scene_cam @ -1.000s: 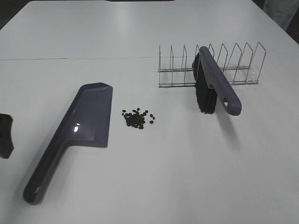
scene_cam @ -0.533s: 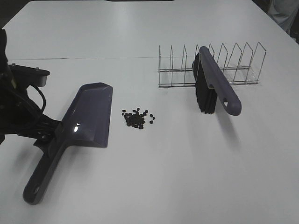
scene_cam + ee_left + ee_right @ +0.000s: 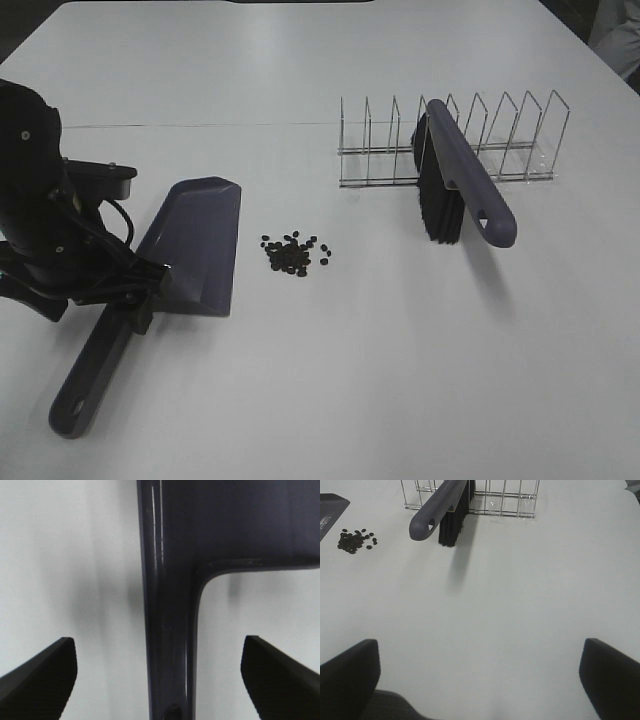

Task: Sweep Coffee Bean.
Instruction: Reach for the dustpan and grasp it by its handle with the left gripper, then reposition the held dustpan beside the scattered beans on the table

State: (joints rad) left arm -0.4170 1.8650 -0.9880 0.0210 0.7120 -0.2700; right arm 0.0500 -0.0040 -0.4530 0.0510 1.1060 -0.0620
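The left gripper (image 3: 159, 672) sits low over the table (image 3: 350, 390), straddling the grey-purple dustpan (image 3: 200, 235) where its long handle (image 3: 88, 375) meets the pan. Its 2 dark fingers (image 3: 40, 680) stand apart, 1 on each side of the handle, with a strip of bare table showing between each finger and the plastic, so nothing is clamped. The dustpan lies flat, its pan running forward from this gripper and its handle end trailing back behind it. The coffee bean (image 3: 293, 253) cluster, a loose heap of tiny dark ovals, lies on the table just past the pan's side edge, near the left gripper but apart from it and not touching the dustpan. The right gripper (image 3: 480, 675) hangs above bare table with its 2 fingers (image 3: 612, 675) spread wide and nothing between them. Well ahead of it, the brush (image 3: 465, 185) leans in a wire rack (image 3: 505, 130), bristles down on the table and handle tip jutting towards this gripper; the beans lie off to its left-arm side, well apart.
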